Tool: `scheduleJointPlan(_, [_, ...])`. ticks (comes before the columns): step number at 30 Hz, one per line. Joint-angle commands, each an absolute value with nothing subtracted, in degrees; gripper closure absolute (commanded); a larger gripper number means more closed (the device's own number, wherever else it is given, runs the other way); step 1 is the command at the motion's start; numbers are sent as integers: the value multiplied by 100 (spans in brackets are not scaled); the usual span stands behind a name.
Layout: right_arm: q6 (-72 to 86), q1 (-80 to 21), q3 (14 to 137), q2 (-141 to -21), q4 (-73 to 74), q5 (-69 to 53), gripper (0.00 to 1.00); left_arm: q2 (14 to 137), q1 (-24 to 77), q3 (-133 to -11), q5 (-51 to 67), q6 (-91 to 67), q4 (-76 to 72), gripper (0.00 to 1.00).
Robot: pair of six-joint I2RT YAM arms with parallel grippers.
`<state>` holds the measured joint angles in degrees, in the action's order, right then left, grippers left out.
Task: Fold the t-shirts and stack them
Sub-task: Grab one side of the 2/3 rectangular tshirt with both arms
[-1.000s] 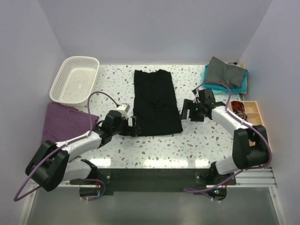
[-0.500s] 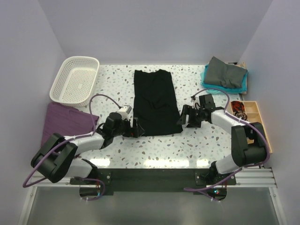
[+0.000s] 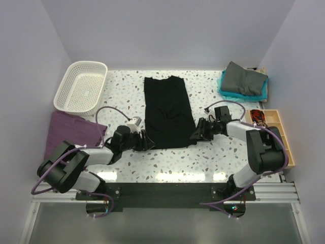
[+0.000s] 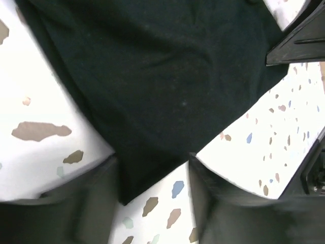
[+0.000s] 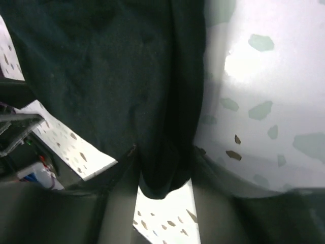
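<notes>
A long black t-shirt [image 3: 167,109] lies folded lengthwise in the middle of the table. My left gripper [image 3: 146,141] is low at its near left corner. In the left wrist view that corner [image 4: 132,173] pokes in between the open fingers of my left gripper [image 4: 152,170], with bare table beside it. My right gripper [image 3: 195,134] is at the near right corner. There the cloth edge [image 5: 165,168] fills most of the gap of my right gripper [image 5: 163,162], whose jaws stand apart. A dark grey t-shirt [image 3: 245,79] lies folded on a teal one [image 3: 260,92] at the back right.
A white lattice basket [image 3: 84,64] stands at the back left. A purple cloth [image 3: 71,132] lies in front of it. A wooden compartment tray [image 3: 274,122] sits along the right edge, close to the right arm.
Both grippers have moved in to the black t-shirt's near corners and dropped low. Their jaws have narrowed around the cloth.
</notes>
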<state>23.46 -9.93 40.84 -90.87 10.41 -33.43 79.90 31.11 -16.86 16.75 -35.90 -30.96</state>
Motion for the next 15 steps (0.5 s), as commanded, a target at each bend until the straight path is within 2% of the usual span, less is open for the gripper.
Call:
scheduleJointPlan(1, [2347,-1019,3876,-9299,914,-3419,79,8314,3103,-1626,1863,-3718,-2909,56])
scheduleJointPlan(2, [2338,-1020,3867,-9281,897,-3410,86,8349,3103,-1678,1863,-3709,-2892,62])
scheduleJointPlan(3, [2338,-1020,3858,-9264,879,-3428,96,8393,3103,-1705,1855,-3700,-2857,74])
scheduleJointPlan(7, [2250,-1011,3806,-8975,949,-3506,100,8394,3103,-1898,1837,-3586,-2559,99])
scheduleJointPlan(15, [2118,-1055,3455,-8078,1598,-3498,100,7472,3138,-1908,1775,-3559,-1407,100])
